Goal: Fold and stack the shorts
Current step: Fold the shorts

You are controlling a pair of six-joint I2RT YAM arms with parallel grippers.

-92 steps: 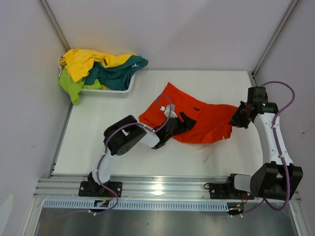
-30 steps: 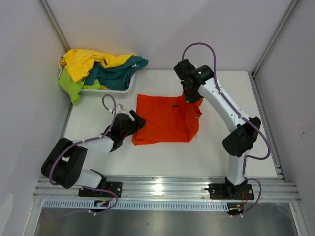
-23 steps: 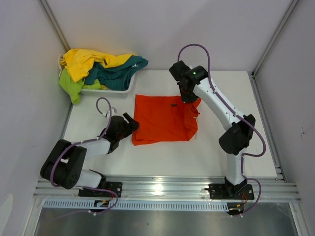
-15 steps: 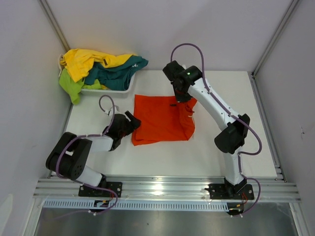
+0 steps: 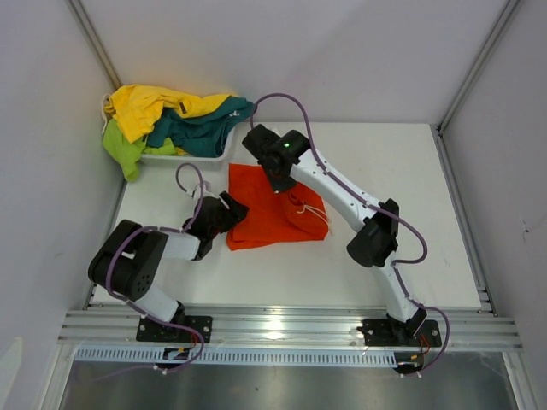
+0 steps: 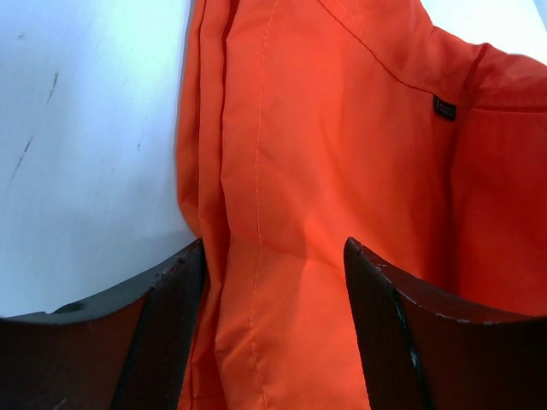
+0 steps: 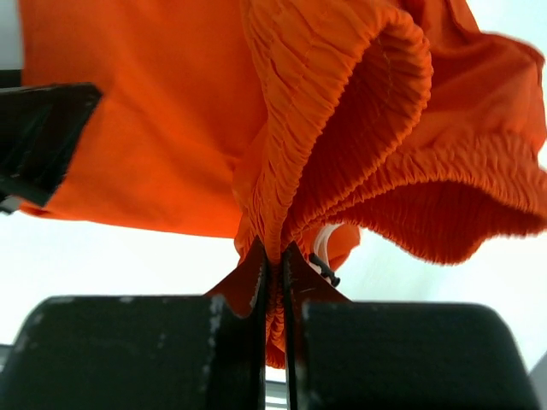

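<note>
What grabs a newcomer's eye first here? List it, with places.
The orange shorts blaze mid-table, their bunched waistband pinched in the right claw. The left claw stands open astride their left edge. At the back left, a white basket overflows with a heap of shorts in yellow, teal and lime-green.

The right claw (image 5: 276, 178) hangs over the far part of the spread shorts (image 5: 272, 220). It pinches their gathered waistband at its fingertips (the rest of the cloth falls away beyond and to both sides). The left claw (image 5: 232, 210) lies at the shorts' left edge, jaws apart, with the hem between them. Beyond the left claw, toward the far left corner of the table (image 5: 385, 273), sits the basket (image 5: 195, 159). The heaped shorts (image 5: 175, 115) lie in it and spill over its left rim.
</note>
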